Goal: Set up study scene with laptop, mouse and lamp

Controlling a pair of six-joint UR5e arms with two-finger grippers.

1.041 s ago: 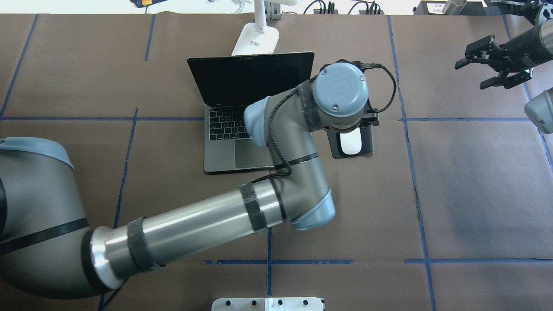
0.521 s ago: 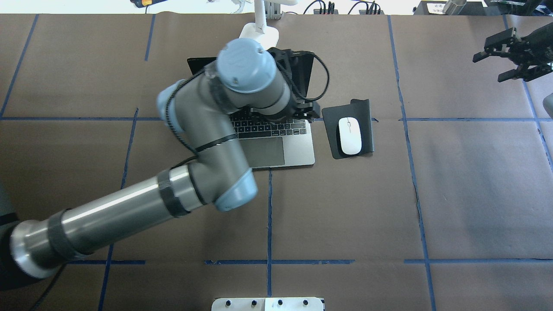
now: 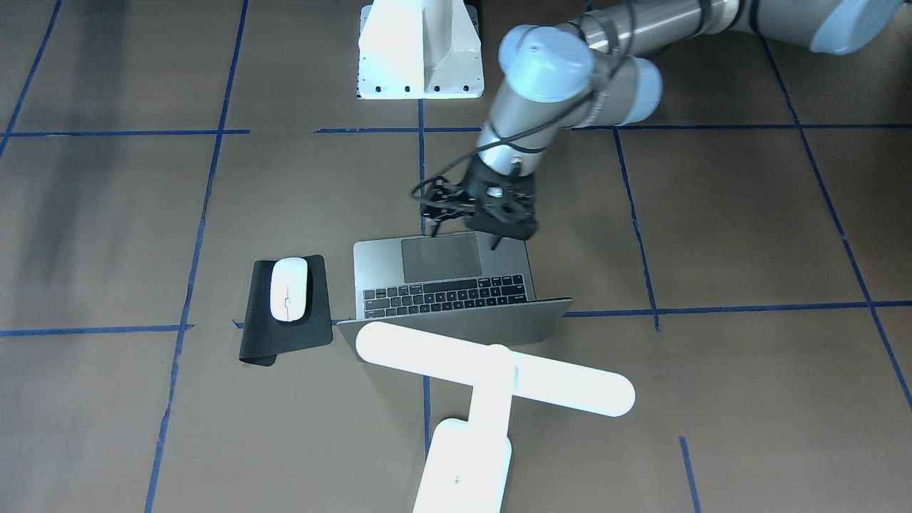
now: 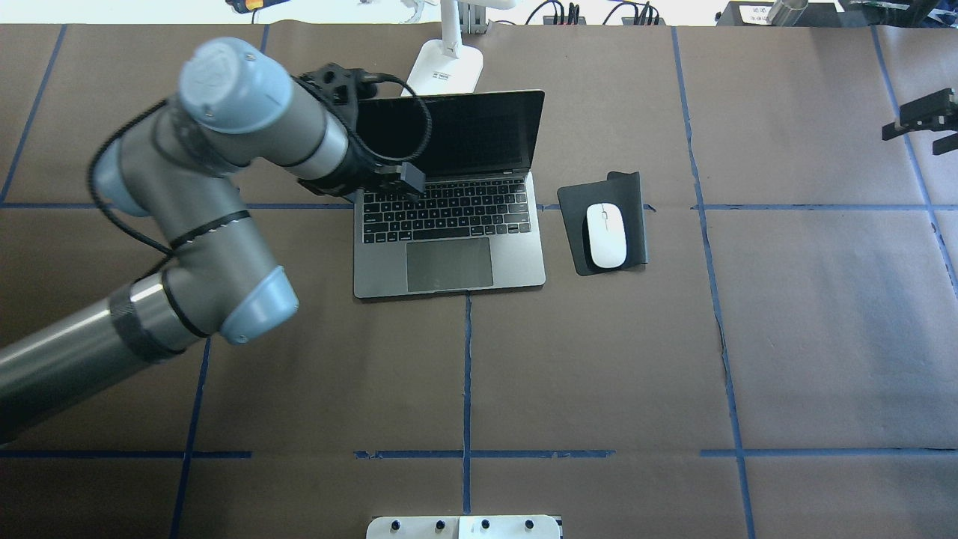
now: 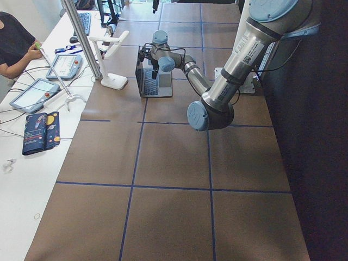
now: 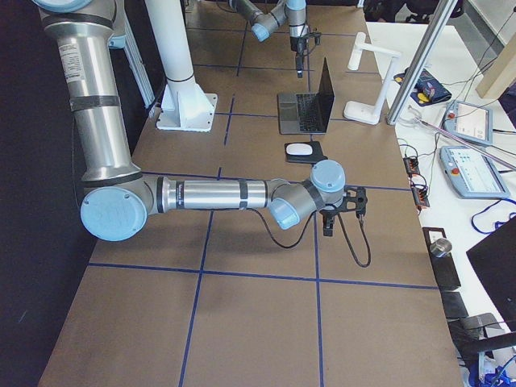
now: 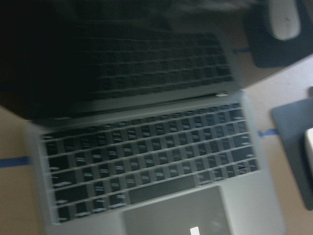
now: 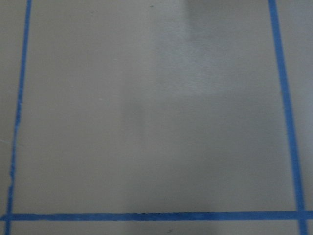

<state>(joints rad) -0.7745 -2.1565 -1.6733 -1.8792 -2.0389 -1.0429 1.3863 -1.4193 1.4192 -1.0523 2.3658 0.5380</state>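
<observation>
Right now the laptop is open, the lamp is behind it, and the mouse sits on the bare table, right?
No: the mouse sits on a black mat, as the overhead view shows. The laptop is open, the lamp behind it.

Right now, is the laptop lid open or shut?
Open: the laptop has its lid raised, with the dark screen and keys exposed in the overhead view.

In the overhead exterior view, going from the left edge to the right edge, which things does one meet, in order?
left arm → laptop → mouse on its black mat → right end effector at the right edge. The lamp is left out because it overlaps the laptop.
</observation>
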